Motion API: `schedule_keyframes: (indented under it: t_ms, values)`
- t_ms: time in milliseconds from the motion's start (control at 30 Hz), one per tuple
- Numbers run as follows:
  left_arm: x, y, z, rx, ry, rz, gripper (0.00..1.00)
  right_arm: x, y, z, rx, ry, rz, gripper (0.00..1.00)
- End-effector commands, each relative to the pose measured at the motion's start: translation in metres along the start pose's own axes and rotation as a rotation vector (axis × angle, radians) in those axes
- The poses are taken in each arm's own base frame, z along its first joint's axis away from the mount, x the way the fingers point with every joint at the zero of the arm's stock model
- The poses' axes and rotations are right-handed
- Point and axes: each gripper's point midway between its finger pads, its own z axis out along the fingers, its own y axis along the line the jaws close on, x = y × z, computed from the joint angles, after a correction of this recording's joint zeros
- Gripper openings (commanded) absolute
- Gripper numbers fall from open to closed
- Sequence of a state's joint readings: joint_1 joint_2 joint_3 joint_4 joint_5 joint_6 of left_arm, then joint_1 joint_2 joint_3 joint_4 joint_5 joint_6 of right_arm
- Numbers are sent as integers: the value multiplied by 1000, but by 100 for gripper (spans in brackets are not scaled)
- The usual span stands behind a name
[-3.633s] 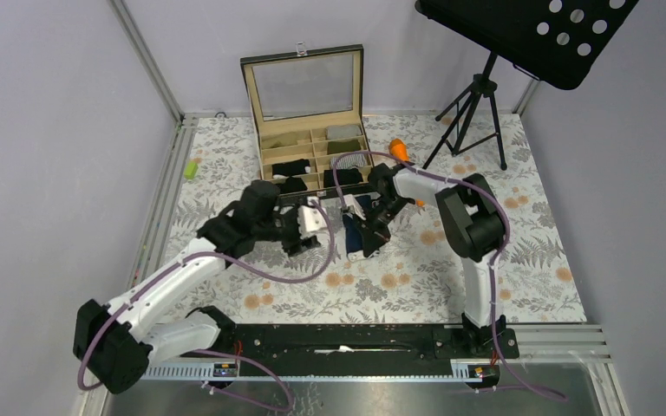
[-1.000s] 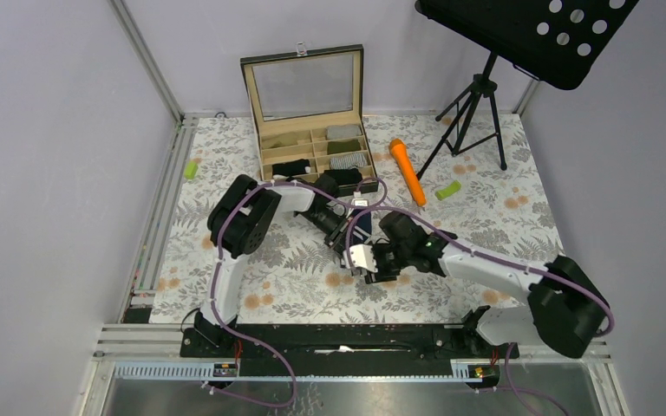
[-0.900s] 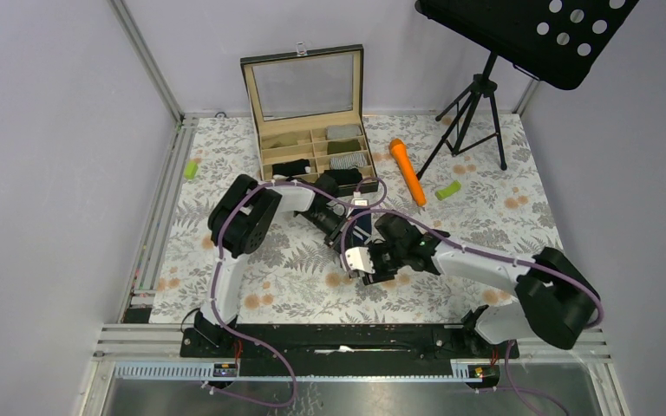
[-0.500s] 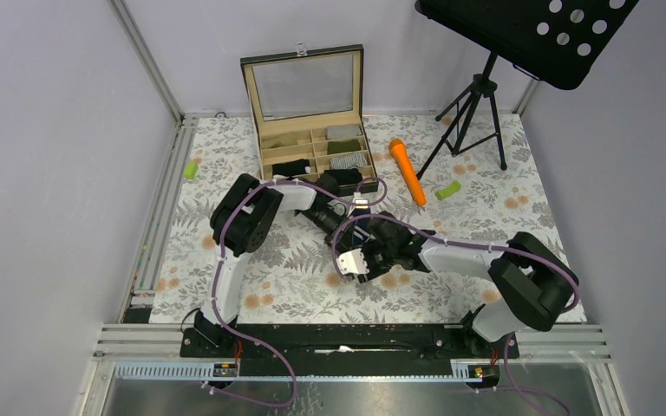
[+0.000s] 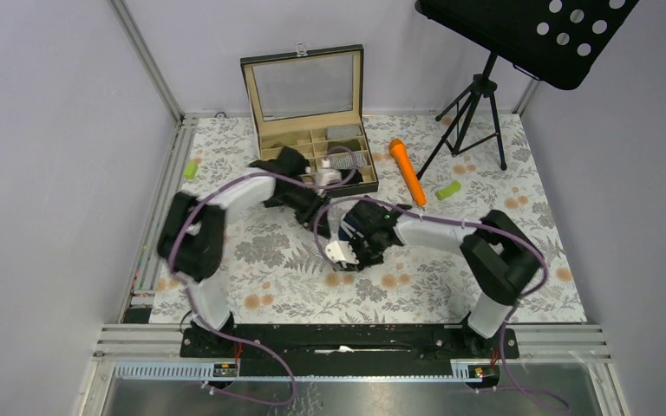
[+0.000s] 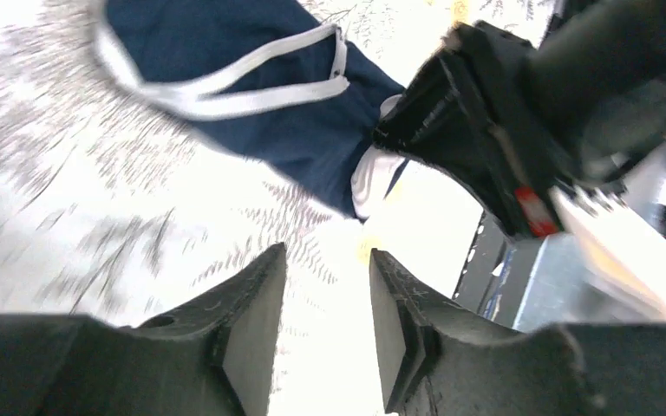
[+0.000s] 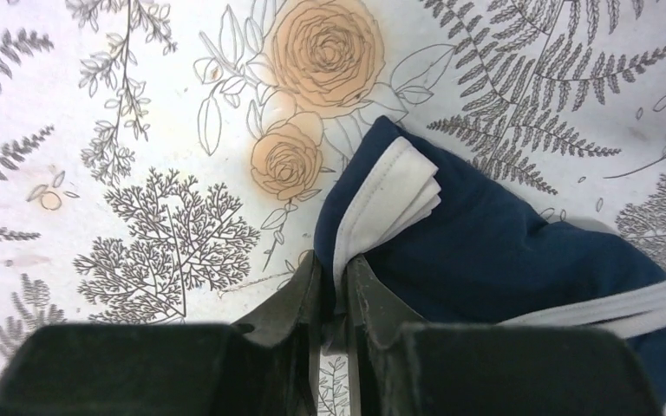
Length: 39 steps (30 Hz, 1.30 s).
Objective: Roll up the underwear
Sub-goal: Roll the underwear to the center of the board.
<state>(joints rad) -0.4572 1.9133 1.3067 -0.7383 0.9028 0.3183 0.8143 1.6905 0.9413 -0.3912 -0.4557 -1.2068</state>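
Floral mat (image 7: 139, 130), navy underwear (image 7: 503, 251) edge in R gripper (image 7: 331, 270)

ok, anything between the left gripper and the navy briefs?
Nothing visible. The left gripper is open and empty, with only bare floral cloth between its fingers and the navy briefs. The right gripper is pinched on the briefs' white-trimmed end, to the right in the left wrist view.

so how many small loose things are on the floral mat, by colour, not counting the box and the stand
navy blue underwear: 1
orange stick: 1
light-green cylinders: 2, one right, one by the left edge
total: 4
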Motion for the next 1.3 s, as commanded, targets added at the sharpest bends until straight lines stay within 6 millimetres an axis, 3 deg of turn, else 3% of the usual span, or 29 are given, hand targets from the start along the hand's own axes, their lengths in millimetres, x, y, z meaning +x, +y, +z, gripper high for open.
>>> schedule_keyframes:
  t_ms: [0,200,333,400,533,700,900,1067,1267]
  values:
    - [-7,-10,-53,-265,-149,212,43,-2,41,-6,-305,-11,286,8]
    - [-16,-29,-107,-570,-421,420,45,0,14,-20,-448,-125,597,10]
    - [-28,-58,-111,-589,-469,671,47,11,6,-19,-507,-141,752,11]
    - [-33,-66,-99,-555,-439,740,47,15,4,-17,-506,-128,784,13]
    - [-33,-69,-56,-468,-323,866,45,19,0,-14,-489,-118,816,14]
    - [-47,-47,-25,-479,-329,765,45,21,-1,-15,-455,-126,831,14]
    - [-19,-72,4,-372,-264,1112,47,22,3,-10,-476,-117,888,14]
    - [-14,-82,41,-266,-212,1123,44,23,2,-10,-474,-115,897,14]
    - [-19,-61,77,-283,-167,1133,39,23,1,-12,-469,-125,899,14]
